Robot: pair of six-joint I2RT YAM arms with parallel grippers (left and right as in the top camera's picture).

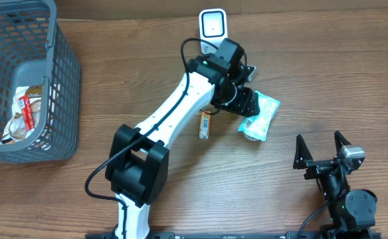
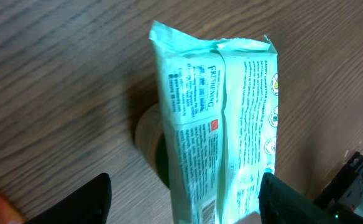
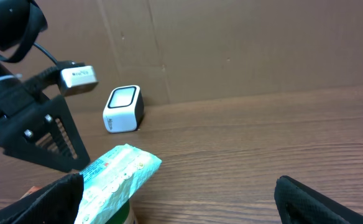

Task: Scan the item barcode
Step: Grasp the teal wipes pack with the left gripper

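Observation:
The item is a mint-green wipes packet (image 1: pixel 262 114) lying right of the table's middle; its printed back and barcode (image 2: pixel 210 209) face up in the left wrist view. My left gripper (image 1: pixel 249 101) hangs over the packet's left end, open. The packet (image 2: pixel 222 124) stands between the fingers, against the right finger (image 2: pixel 287 202) with a wide gap to the left finger (image 2: pixel 85 202). The white scanner (image 1: pixel 212 25) stands at the back of the table, also seen in the right wrist view (image 3: pixel 123 109). My right gripper (image 1: pixel 318 141) waits open at the front right, holding nothing.
A grey basket (image 1: pixel 64 86) with snack packs stands at the far left. A small snack bar (image 1: pixel 206 124) lies just left of the packet. A round green thing with a beige rim (image 2: pixel 145 134) sits under the packet's end. A cardboard wall (image 3: pixel 243 43) backs the table.

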